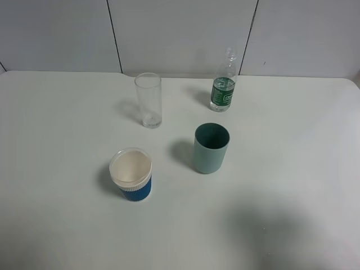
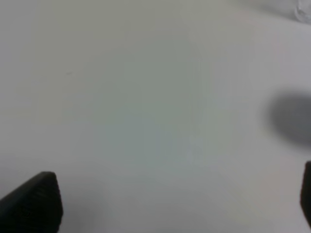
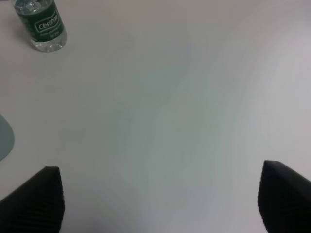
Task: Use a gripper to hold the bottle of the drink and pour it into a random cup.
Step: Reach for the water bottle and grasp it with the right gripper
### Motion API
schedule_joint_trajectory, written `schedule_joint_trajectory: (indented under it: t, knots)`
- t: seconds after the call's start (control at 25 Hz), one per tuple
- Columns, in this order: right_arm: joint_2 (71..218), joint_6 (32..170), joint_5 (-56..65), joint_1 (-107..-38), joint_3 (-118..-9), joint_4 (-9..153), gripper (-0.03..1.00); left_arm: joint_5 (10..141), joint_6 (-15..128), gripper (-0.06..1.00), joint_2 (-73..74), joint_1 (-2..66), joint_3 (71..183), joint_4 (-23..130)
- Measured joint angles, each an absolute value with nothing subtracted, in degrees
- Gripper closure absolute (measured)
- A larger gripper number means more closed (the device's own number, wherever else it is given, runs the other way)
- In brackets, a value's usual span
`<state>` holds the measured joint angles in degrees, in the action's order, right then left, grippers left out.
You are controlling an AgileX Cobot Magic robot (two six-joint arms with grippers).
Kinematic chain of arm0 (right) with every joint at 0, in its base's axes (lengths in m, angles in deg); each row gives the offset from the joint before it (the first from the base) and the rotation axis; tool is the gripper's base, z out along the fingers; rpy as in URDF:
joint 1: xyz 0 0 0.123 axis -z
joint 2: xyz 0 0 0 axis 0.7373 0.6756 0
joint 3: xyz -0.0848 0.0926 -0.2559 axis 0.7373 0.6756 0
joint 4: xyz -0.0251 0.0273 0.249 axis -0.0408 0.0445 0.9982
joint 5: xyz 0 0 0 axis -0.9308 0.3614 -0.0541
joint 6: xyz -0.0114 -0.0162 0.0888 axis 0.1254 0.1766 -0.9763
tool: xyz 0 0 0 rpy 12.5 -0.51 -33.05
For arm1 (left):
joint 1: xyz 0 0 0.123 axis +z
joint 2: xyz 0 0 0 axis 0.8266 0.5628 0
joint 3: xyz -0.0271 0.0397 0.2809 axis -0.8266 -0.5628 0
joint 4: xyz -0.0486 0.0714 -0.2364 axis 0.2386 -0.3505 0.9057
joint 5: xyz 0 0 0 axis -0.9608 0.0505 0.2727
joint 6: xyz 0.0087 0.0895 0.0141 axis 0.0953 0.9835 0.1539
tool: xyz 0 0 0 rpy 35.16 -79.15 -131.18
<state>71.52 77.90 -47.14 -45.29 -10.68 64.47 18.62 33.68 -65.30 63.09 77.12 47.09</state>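
Bottle (image 3: 40, 25) stands upright, well ahead of my right gripper (image 3: 160, 194), jaws spread empty; I judge it nearer than the left.

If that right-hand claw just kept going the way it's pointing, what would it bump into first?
Most likely the bare white table; nothing lies between the right gripper's open fingers. The bottle stands off that line, to one side, though depth is hard to judge.

A white surface (image 1: 56, 112) with rounded far corners meets a pale grey panelled wall (image 1: 180, 34) split by dark seams (image 1: 113, 34); soft shadow (image 1: 270, 225) dims the surface's near edge.
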Motion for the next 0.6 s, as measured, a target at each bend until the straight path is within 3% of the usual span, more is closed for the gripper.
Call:
schedule_joint_trajectory:
  t: [0.6]
  knots:
    - [71.52, 77.90, -47.14, -45.29, -10.68, 64.47, 0.18, 18.62, 33.68, -0.05, -65.30, 63.09, 77.12, 47.09]
